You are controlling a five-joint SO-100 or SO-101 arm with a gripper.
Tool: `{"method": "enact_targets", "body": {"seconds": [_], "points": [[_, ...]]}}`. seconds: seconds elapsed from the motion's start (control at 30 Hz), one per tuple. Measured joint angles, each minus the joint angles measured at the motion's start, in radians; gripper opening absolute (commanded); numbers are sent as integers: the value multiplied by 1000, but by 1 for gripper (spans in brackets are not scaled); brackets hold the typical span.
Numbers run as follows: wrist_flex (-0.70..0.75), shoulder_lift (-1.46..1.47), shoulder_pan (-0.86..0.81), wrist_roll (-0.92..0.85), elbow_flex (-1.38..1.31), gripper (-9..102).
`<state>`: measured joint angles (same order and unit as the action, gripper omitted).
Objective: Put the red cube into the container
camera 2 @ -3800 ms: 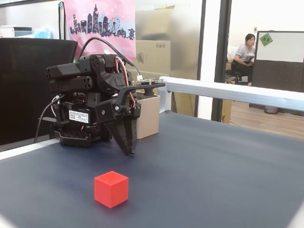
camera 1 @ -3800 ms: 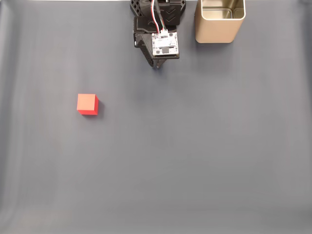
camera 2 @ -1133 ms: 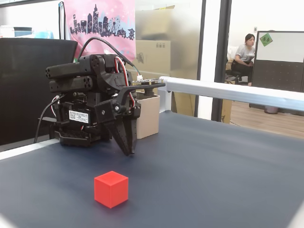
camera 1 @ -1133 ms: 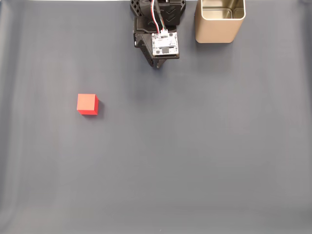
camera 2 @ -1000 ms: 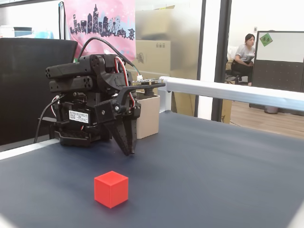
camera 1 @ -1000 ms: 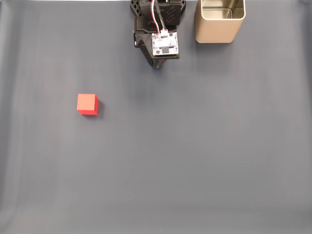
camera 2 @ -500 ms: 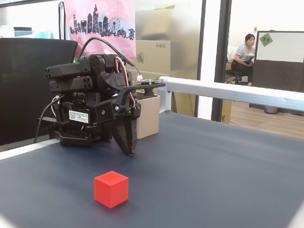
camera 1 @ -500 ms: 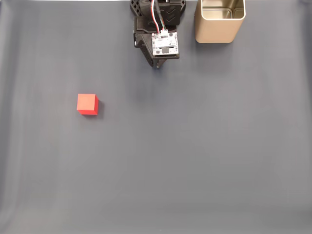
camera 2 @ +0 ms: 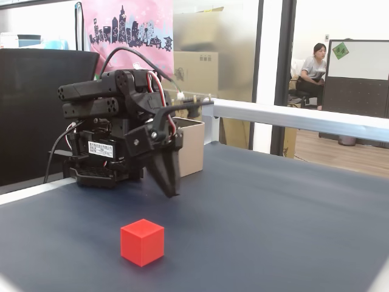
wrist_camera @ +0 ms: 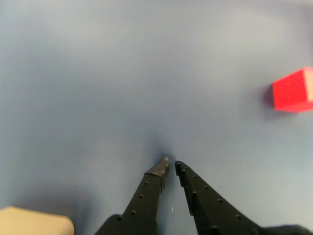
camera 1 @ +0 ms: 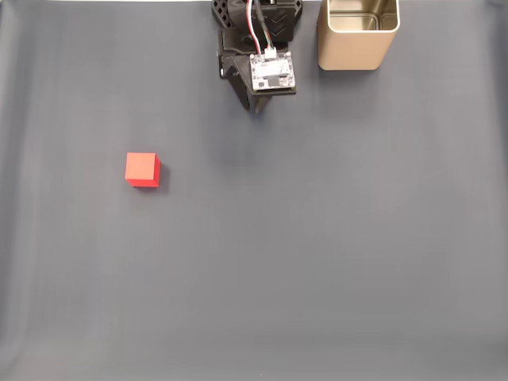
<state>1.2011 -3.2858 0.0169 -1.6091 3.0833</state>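
In the wrist view the gripper [wrist_camera: 171, 166] has its 2 fingers nearly together, nothing between them. The red cube [wrist_camera: 292, 91] lies well up and right of the tips there. In a fixed view the container [camera 1: 357, 33] stands just right of the arm, mouth open; the cube [camera 1: 143, 169] sits well apart, lower left.

a dark grey mat [camera 1: 333, 238] — behind it a pink skyline poster [camera 2: 124, 27] and a seated person [camera 2: 313, 67].
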Motion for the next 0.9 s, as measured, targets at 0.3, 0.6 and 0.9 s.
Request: {"method": "enact_targets", "body": {"seconds": [0.3,0.6,0.9], "points": [[-370,114,0,-32,-40,0],[-318,348,-31,-64,-287,0],[-41,787,-193,-120,-781,2]]}}
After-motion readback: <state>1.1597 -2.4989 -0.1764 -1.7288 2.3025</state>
